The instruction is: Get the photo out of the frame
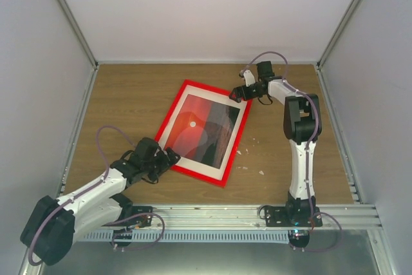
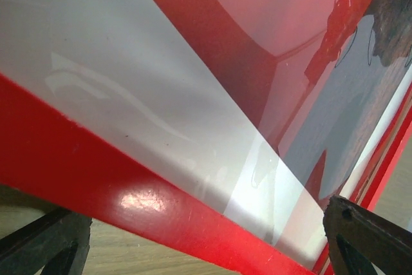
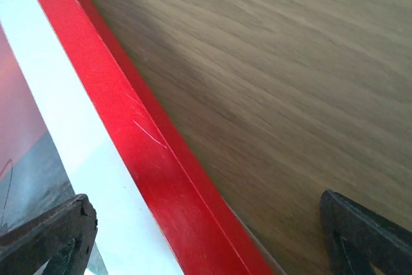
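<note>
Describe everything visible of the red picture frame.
The large thin rectangular picture frame with a glossy bright red rim lies face up and skewed on the brown wooden table. Its reflective glazing covers a white mat border and the red sunset photo. Fine scratches mark the rim. The black left claw straddles its near-left corner and the black right claw its far-right corner, both open; contact is unclear.

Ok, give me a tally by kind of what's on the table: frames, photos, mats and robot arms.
Frame: 1
Photo: 1
White mat: 1
Robot arms: 2, left arm and right arm
Total: 5
</note>
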You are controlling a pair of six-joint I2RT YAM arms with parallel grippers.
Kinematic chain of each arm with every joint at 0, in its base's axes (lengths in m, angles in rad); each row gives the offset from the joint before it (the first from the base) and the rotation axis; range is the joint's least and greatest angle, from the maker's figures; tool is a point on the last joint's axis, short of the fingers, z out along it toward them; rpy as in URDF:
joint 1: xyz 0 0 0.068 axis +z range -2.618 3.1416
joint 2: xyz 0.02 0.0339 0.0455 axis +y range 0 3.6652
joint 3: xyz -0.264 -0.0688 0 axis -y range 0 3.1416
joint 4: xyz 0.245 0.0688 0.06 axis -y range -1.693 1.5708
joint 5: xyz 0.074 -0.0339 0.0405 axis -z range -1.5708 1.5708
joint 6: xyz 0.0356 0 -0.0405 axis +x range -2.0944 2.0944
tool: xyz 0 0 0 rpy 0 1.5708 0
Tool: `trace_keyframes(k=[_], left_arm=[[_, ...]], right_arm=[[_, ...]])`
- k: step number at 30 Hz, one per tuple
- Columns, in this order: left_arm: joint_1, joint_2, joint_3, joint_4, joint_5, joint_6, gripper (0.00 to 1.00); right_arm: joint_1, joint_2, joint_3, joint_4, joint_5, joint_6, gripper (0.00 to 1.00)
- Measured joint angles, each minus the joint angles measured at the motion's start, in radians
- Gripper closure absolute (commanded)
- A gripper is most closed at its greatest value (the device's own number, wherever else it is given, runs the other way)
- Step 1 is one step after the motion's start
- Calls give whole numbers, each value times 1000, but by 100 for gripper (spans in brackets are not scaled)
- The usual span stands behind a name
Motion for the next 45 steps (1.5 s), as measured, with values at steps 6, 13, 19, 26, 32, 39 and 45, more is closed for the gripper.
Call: trace_keyframes(k=[6, 13, 19, 26, 32, 39, 45], left_arm=[[0, 42, 6, 38, 1, 8, 10], [0, 114, 45, 31, -12, 44, 13], [0, 227, 130, -6, -39, 102, 14], [21, 471, 328, -68, -166, 250, 14], [70, 694, 549, -123, -304, 393, 15], [114, 856, 735, -124, -332, 523, 12], [113, 827, 698, -101, -318, 542, 10]], right_arm=[[-1, 5, -26, 3, -25, -23, 29], [-18, -107, -230, 103, 17, 1, 43], [-32, -229, -422, 178, 87, 67, 48], [-60, -397, -673, 278, 180, 161, 49], [-64, -566, -889, 330, 226, 273, 49], [-59, -723, -1052, 327, 235, 370, 42], [-35, -798, -1100, 294, 254, 417, 25]])
